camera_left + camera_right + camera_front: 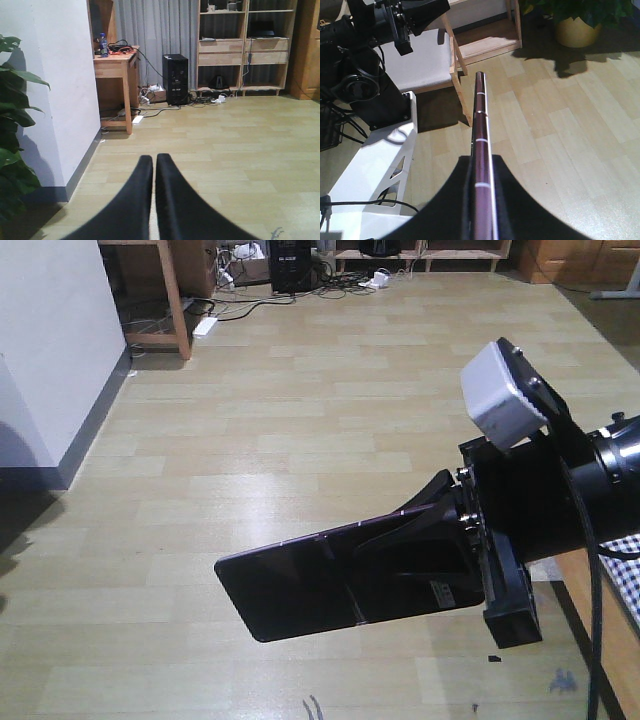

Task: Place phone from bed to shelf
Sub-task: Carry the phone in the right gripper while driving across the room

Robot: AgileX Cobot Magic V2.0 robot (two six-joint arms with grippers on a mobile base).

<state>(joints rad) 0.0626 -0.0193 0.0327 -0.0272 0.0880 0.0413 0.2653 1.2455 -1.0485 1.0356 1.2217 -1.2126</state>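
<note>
currently the right gripper is clamping the black phone by one end, out over the wood-plank floor. the left gripper is showing fingers almost together, gripping nothing. the shelf is standing far off.

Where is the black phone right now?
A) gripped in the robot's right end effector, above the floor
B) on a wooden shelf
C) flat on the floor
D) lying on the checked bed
A: the phone sticks out from the right end effector, which is shut on it, with only the wood floor beneath it in the front view.
</note>
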